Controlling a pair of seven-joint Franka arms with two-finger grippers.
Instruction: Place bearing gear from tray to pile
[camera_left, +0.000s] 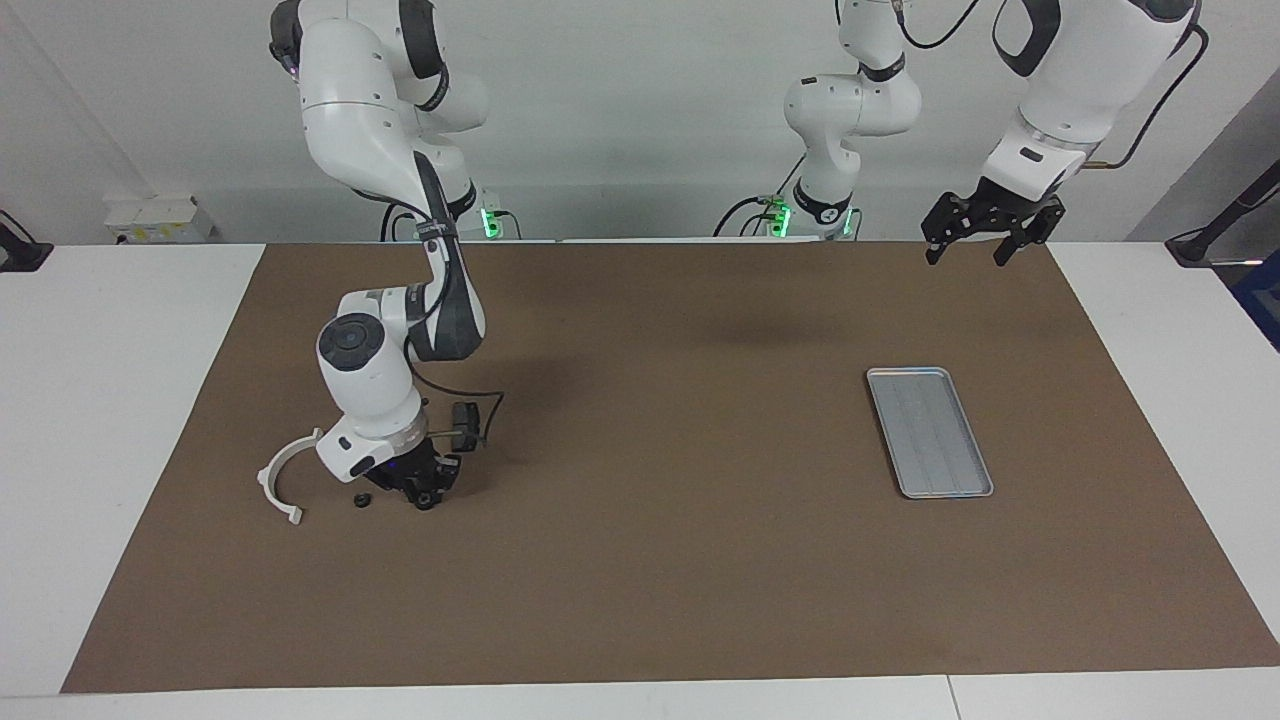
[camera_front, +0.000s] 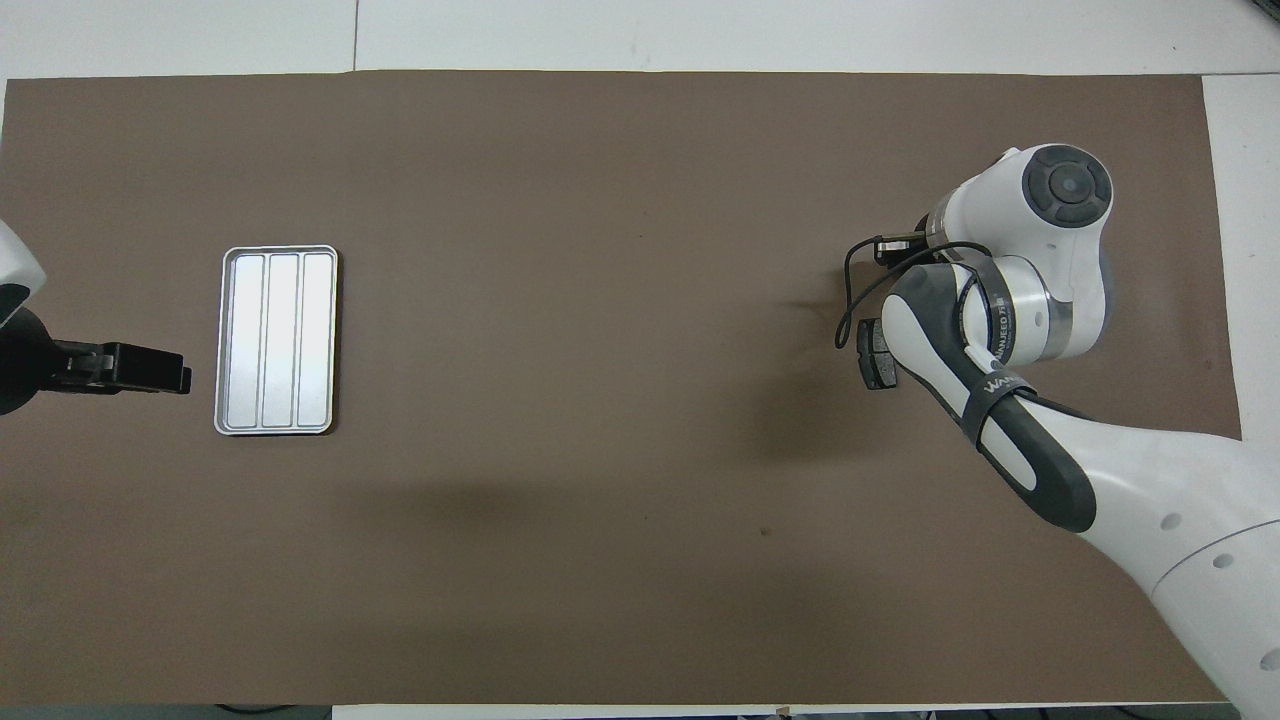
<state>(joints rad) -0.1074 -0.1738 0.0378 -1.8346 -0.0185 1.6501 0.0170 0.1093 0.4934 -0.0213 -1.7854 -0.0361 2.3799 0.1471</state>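
Two arms share this table, and only one is at work: your right gripper (camera_left: 424, 497) is down at the mat in the pile, while the left gripper (camera_left: 981, 240) waits in the air, fingers spread and holding nothing, over the mat's edge nearer the robots than the tray (camera_left: 930, 432). The tray lies bare, so the bearing gear is off it. In the facing view, a small dark ring (camera_left: 361, 500) rests between the white half-ring bracket (camera_left: 280, 478) and the right gripper; you cannot tell whether its fingers are parted or closed. Lifting carelessly could nudge that ring away. The overhead view hides bracket and ring under the arm, showing only one dark plate (camera_front: 877, 354).
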